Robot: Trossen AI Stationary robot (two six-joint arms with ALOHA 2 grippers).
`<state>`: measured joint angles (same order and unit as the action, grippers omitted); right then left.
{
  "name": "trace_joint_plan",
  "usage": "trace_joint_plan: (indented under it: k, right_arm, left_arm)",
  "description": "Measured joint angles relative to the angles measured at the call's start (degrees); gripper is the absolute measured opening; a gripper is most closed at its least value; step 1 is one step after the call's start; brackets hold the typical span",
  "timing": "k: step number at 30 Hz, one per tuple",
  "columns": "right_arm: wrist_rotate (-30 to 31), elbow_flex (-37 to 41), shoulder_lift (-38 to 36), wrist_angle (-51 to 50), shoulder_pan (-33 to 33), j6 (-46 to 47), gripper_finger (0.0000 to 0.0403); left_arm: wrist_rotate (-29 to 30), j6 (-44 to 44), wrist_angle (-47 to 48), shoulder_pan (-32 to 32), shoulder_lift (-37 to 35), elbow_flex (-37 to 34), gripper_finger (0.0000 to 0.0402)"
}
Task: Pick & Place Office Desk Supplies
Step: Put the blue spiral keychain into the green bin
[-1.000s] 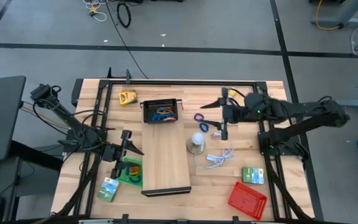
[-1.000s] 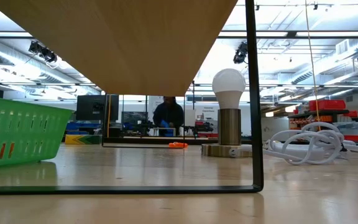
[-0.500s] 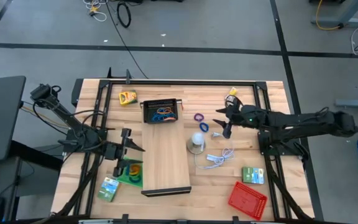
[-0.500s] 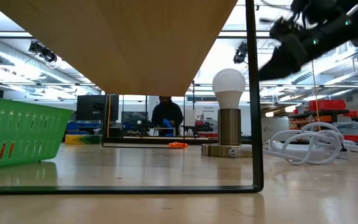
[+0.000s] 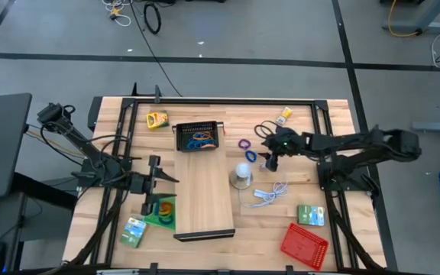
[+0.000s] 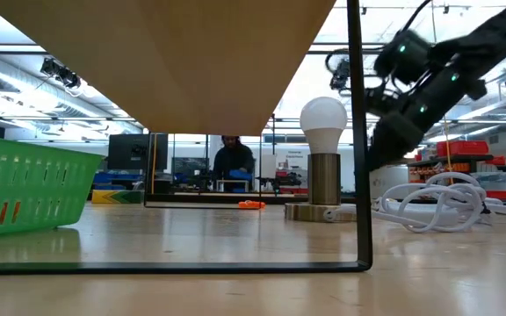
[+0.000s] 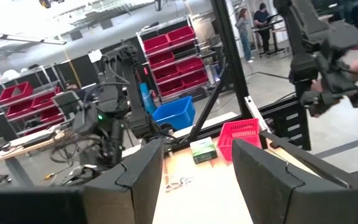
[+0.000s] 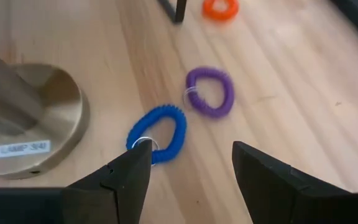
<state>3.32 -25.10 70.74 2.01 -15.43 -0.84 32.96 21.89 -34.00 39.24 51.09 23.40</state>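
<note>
By the lamp point(image 5: 242, 175) on the desk point(image 5: 334, 114) lie two loose coil bands: one blue point(image 8: 157, 132), one purple point(image 8: 209, 93). A third, orange point(image 8: 220, 8), sits farther from it. Three mesh trays: black point(image 5: 198, 136), green point(image 5: 160, 210), red point(image 5: 304, 244). Two green card boxes point(image 5: 310, 215) point(image 5: 134, 231), one white cable point(image 5: 269, 193).

The only legible text is a white label point(image 8: 11, 149) on the brass lamp base point(image 8: 33, 127), reading approximately "LAMP SHI" after an unreadable first word; no other markings can be read.
</note>
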Motion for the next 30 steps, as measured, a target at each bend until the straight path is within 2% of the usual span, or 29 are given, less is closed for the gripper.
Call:
trace_joint_plan:
  k: [5, 12, 18, 24, 27, 30]
  right_arm:
    - [-0.06, -2.05, 7.39, 1.82, 0.01, -0.39, 0.0231]
    - [3.33, -8.14, 15.69, -0.51, -0.46, -0.71, 0.0231]
    - [2.59, -11.40, 19.27, -4.93, -0.62, -1.04, 0.0231]
    - [2.32, -11.47, 20.52, -5.88, 0.18, -0.04, 0.0230]
    - [3.81, -11.54, 20.91, -5.93, 0.90, 0.04, 0.0216]
    - [5.14, -11.56, 21.02, -6.05, 1.77, 0.32, 0.0175]
  left_arm:
    - [0.76, -0.11, 0.00, -0.02, 0.00, 0.00, 0.0199]
    - [1.17, -1.04, 0.66, 0.00, -0.02, 0.00, 0.0199]
    - [1.16, -1.77, 1.65, 0.04, -0.04, 0.00, 0.0199]
    - [1.53, -1.95, 2.74, 0.04, -0.04, 0.00, 0.0199]
    - [1.58, -2.01, 3.03, 0.04, -0.04, 0.01, 0.0199]
    - [1.58, -2.05, 3.00, 0.04, -0.04, 0.02, 0.0199]
